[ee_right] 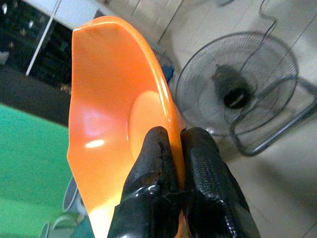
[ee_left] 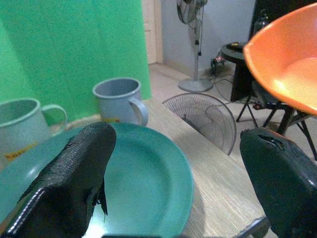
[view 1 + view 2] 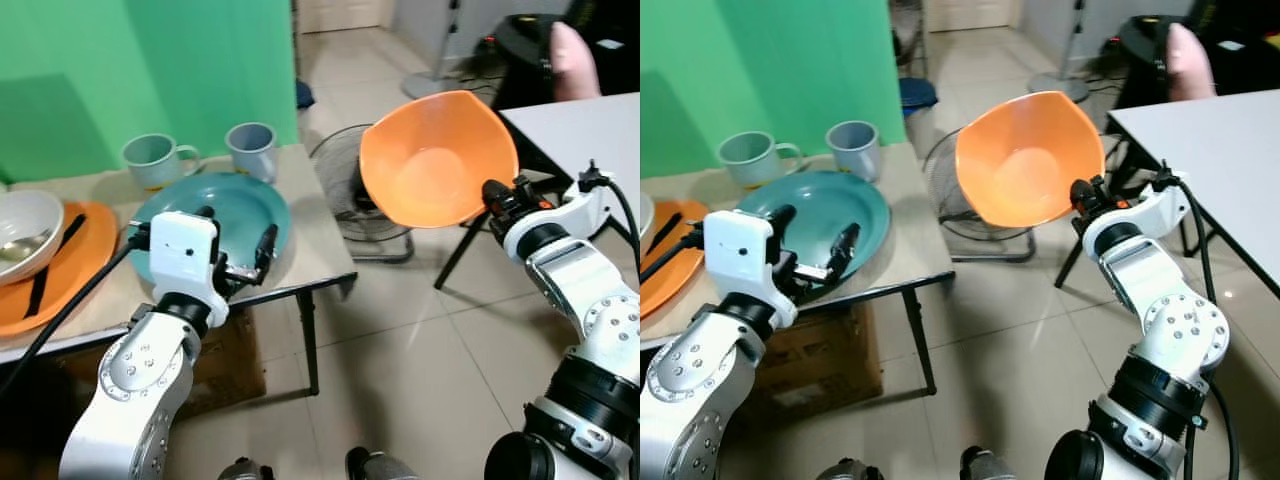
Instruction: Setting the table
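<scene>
My right gripper [image 3: 494,193] is shut on the rim of an orange bowl [image 3: 436,160], held tilted in the air between the wooden table and a white table [image 3: 590,125]. In the right wrist view both black fingers [image 1: 198,168] pinch that rim. My left gripper [image 3: 237,243] stands open over the near edge of a teal plate [image 3: 235,200] on the wooden table [image 3: 310,240]; its fingers [image 2: 74,168] straddle the plate [image 2: 143,183]. Two grey-blue mugs [image 3: 156,158] [image 3: 252,148] stand behind the plate. At the far left a white bowl [image 3: 22,228] rests on an orange plate [image 3: 75,262].
A floor fan [image 3: 345,190] lies on the tiles between the two tables, below the held bowl. A cardboard box [image 3: 235,365] sits under the wooden table. A green screen [image 3: 150,70] backs the table. A black object [image 3: 45,270] lies on the orange plate.
</scene>
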Robot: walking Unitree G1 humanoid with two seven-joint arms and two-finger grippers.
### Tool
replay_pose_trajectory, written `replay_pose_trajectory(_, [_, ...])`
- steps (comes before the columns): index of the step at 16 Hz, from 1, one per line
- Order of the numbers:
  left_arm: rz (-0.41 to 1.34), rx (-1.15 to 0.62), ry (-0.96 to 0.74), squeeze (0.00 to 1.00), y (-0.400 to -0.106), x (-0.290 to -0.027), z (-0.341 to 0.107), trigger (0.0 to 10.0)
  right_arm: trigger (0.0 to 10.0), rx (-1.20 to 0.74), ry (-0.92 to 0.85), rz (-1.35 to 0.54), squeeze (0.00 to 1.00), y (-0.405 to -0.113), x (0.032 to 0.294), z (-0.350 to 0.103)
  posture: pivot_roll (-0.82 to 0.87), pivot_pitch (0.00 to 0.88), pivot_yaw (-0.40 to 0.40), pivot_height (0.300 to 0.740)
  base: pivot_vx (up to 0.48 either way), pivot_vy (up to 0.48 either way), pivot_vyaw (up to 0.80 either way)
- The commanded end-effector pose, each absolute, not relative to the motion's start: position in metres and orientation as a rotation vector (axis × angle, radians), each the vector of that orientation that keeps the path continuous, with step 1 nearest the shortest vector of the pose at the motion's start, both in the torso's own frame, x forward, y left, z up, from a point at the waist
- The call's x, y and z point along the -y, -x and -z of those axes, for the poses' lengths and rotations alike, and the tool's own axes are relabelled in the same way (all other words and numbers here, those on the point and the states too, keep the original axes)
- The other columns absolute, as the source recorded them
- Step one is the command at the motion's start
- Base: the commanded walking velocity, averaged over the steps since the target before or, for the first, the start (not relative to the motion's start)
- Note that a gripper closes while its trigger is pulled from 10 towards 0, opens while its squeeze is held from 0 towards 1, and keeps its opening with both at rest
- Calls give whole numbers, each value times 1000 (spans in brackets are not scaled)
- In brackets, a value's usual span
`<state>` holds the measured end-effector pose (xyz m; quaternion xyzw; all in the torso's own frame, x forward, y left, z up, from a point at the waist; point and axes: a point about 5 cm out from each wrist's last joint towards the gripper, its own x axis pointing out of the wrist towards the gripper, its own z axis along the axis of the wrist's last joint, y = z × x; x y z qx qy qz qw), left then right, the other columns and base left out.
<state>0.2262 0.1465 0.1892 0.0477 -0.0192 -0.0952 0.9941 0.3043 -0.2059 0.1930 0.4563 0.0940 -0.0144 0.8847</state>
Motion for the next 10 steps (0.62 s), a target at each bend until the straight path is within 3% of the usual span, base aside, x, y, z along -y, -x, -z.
replay_pose_trajectory(1, [138, 71, -131, 0, -230, -152, -191, 10000, 10000, -154, -949, 25, 0, -302, 204, -201, -100, 42, 40, 740, 0, 0, -800])
replay_pose_trajectory(8, [67, 46, -119, 0, -233, -160, -187, 10000, 10000, -186, -901, 39, 0, -305, 191, -198, -93, 37, 32, 740, 0, 0, -800])
replay_pose_trajectory(10, [63, 47, -117, 0, -234, -160, -187, 10000, 10000, -189, -895, 40, 0, -306, 188, -198, -95, 37, 33, 740, 259, 0, -800])
